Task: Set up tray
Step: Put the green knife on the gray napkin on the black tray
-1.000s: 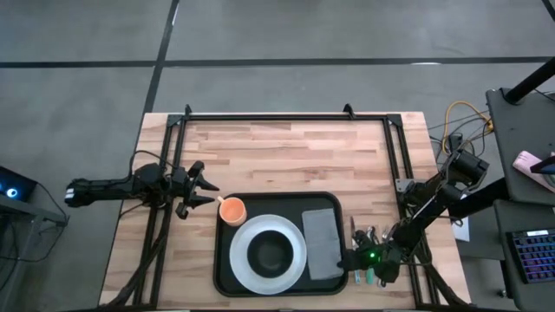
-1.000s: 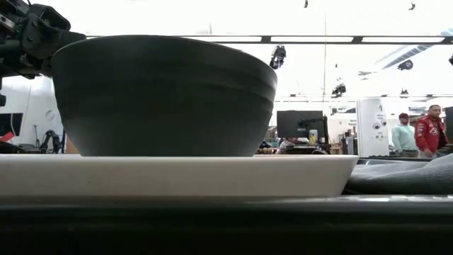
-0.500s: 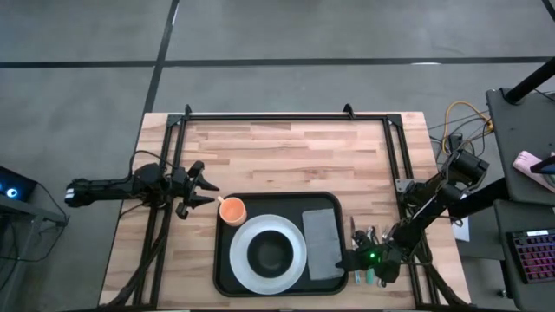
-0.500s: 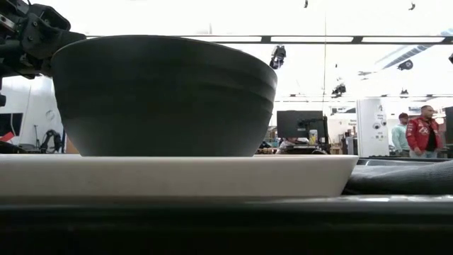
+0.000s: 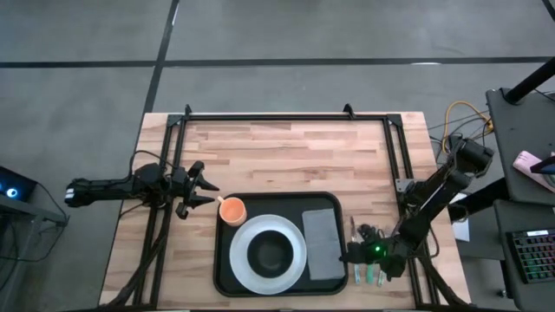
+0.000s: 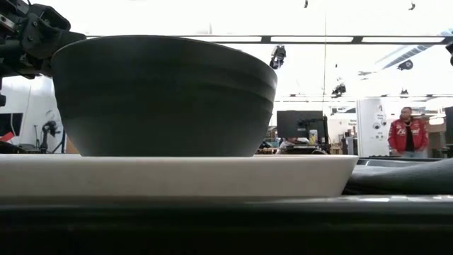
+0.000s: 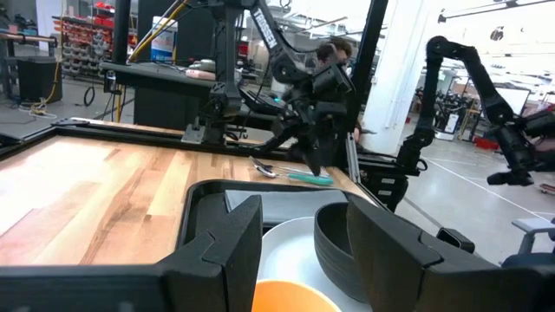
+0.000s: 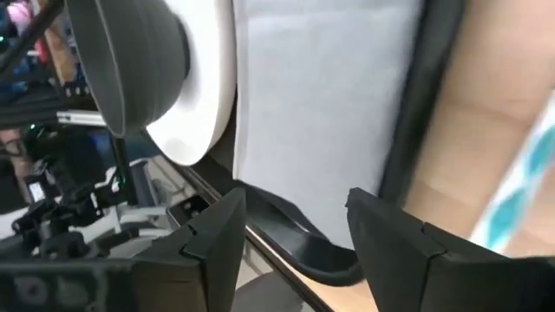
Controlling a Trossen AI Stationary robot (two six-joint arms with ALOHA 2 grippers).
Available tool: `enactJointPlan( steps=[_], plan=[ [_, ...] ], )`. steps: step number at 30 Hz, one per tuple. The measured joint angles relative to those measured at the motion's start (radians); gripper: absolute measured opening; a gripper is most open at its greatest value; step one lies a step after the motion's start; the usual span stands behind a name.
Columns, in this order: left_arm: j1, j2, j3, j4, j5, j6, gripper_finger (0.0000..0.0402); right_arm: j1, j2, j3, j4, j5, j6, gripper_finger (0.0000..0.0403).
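High view: black tray (image 5: 227,260) at near centre of the surface, napkin (image 5: 323,243) on its right; right end effector (image 5: 357,254), jaws apart, empty, should lift a utensil (image 5: 368,274) cleanly onto the napkin; left end effector (image 5: 201,189) waits half-open.

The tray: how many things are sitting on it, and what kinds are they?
On the tray:
Plate, white: 1
Bowl, dark, on the plate: 1
Cup, orange: 1
Napkin, grey: 1
Total: 4
The cutlery lies on the table beside the tray, so it isn't counted.
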Motion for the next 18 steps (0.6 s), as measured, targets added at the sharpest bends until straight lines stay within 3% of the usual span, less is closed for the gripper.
enactJointPlan(
  steps=[9,18],
  plan=[
    [0.0,0.0,0.0,0.0,0.0,0.0,0.0151,-0.008,-0.175,0.059,-0.378,-0.006,0.055,0.0192],
    [0.0,0.0,0.0,0.0,0.0,0.0,0.0151,-0.09,-0.16,0.202,-0.663,-0.113,0.068,0.0191]
  ],
)
